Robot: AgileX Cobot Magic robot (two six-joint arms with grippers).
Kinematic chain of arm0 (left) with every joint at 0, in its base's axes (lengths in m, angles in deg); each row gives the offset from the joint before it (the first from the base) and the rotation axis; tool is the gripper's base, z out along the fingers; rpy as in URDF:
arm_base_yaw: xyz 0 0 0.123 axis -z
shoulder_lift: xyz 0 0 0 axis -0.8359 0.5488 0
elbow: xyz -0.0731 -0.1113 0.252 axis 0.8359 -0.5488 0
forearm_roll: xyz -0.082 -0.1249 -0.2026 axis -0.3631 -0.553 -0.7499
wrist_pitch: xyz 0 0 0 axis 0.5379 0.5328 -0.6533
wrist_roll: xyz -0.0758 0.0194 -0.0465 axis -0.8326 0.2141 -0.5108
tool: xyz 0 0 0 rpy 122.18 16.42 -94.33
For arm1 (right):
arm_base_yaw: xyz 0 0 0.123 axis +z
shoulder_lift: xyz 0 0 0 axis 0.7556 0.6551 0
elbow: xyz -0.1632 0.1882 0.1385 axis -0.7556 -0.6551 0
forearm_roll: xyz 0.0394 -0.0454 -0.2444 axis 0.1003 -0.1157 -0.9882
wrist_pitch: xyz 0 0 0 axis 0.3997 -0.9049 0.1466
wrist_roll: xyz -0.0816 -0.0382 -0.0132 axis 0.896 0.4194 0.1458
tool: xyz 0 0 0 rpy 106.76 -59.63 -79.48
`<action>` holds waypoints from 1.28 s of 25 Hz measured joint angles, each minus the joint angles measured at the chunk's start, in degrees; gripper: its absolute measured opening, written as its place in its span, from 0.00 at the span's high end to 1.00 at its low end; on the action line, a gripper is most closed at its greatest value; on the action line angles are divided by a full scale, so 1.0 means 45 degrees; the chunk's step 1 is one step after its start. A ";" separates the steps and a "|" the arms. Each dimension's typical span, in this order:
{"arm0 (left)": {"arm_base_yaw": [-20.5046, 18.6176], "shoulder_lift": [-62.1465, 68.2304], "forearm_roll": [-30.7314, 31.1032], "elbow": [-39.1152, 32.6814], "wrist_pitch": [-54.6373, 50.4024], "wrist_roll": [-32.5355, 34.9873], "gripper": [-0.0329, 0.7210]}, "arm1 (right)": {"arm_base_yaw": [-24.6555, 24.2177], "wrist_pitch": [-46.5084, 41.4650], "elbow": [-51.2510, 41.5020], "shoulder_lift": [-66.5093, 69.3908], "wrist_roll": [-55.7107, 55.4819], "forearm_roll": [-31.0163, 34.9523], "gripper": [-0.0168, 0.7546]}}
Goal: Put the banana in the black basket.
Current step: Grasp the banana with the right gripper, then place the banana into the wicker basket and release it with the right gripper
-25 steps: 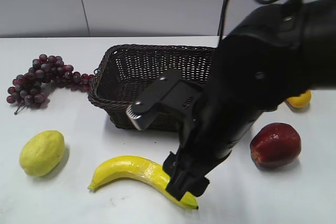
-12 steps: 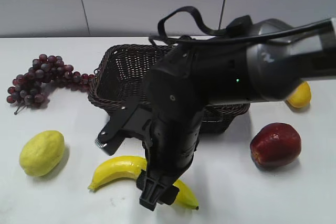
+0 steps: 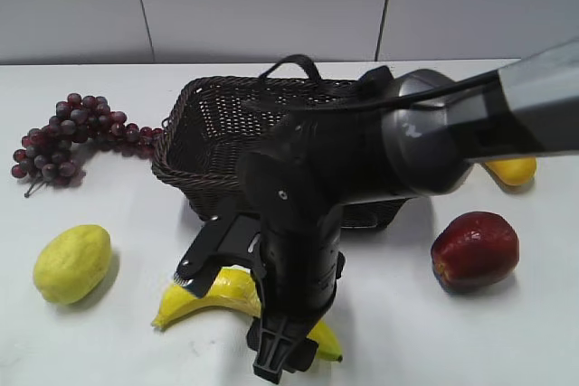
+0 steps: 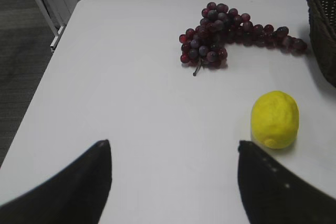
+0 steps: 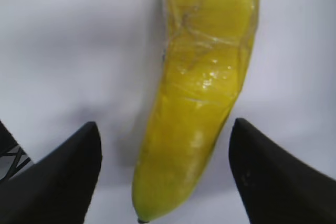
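Note:
The banana [image 3: 210, 291] lies flat on the white table in front of the black basket [image 3: 194, 128], apart from it. My right arm reaches across the middle of the exterior view and hides the banana's middle. My right gripper [image 3: 232, 321] is open and straddles the banana. In the right wrist view the banana [image 5: 205, 77] lies between the two fingertips of the right gripper [image 5: 165, 129], with a gap on each side. My left gripper [image 4: 173, 148] is open and empty above bare table. The basket's corner [image 4: 323, 24] shows at the right edge of the left wrist view.
Dark red grapes [image 3: 63, 133] [image 4: 226, 35] lie left of the basket. A yellow-green lemon [image 3: 72, 262] [image 4: 274, 119] sits left of the banana. A red apple [image 3: 475, 249] and a yellow-orange fruit [image 3: 514, 169] lie on the right. The table's left edge [image 4: 52, 61] drops to the floor.
My right arm has swung left and lowered along the banana. The open fingers moved down around the banana's right part. The banana has not moved.

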State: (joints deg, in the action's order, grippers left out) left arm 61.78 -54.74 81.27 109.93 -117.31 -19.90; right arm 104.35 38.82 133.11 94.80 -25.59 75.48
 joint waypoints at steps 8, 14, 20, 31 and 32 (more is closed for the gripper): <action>0.0000 0.0000 0.0000 0.0000 0.0000 0.0000 0.22 | -0.0023 -0.0137 0.0157 0.0404 0.0014 -0.0039 0.51; 0.0000 0.0000 0.0000 0.0000 0.0000 0.0000 0.22 | -0.0023 -0.0957 0.0897 0.0403 0.0026 -0.0050 0.59; 0.0000 0.0000 0.0000 0.0000 0.0000 0.0000 0.22 | -0.0023 -0.1864 0.2246 -0.0513 0.0026 -0.0530 0.59; 0.0000 0.0000 0.0000 0.0000 0.0000 0.0000 0.22 | -0.2198 -0.2036 0.6069 -0.0839 -0.0039 -0.3253 0.59; 0.0000 0.0000 0.0000 0.0000 0.0000 0.0000 0.22 | -0.2536 -0.1981 0.6191 -0.0781 0.0100 -0.3269 0.59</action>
State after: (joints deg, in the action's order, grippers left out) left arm 61.78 -54.74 81.27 109.93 -117.31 -19.90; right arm 92.94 29.91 160.96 91.29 -25.14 60.77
